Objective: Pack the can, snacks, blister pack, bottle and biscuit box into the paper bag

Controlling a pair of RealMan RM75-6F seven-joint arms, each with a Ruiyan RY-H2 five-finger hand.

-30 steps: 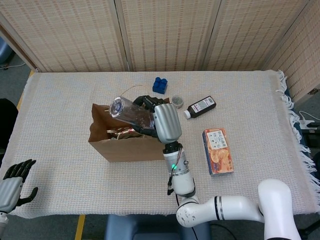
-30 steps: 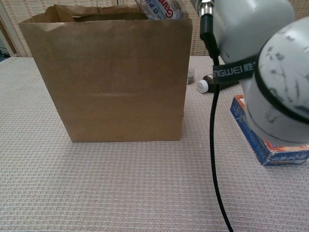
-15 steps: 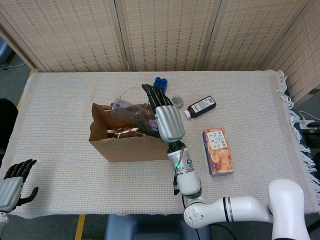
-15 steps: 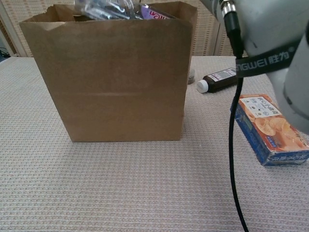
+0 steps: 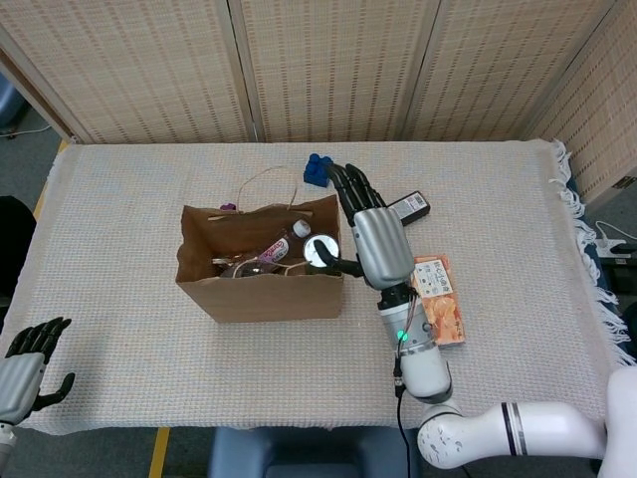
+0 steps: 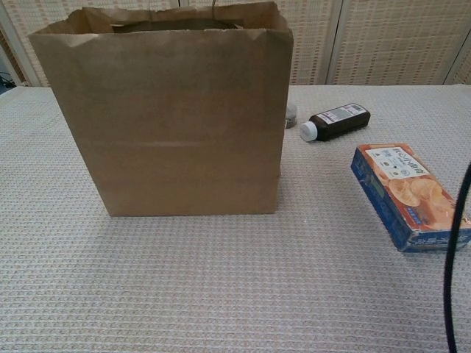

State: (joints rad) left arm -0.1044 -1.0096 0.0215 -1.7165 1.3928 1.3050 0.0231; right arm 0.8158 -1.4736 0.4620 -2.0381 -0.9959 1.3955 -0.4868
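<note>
The paper bag [image 5: 261, 274] stands left of the tabletop's centre, several items already inside. The biscuit box [image 5: 438, 300] lies toward the right edge, long axis running front to back. The right hand [image 5: 370, 231], fingers spread and empty, hovers between bag and box, far nearer than the left hand [image 5: 30, 366], which rests loosely curled and empty at the front-left corner. The bottle [image 6: 335, 120] lies behind the box, cap pointing toward the bag.

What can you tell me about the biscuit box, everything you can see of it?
The biscuit box is a flat cardboard carton with an orange top printed with round biscuits and a white label, and dark blue sides. It lies closed on its broad face on the woven tablecloth, right of the paper bag and apart from it, nearer than the dark bottle. In the head view the right hand partly overlaps it.
</note>
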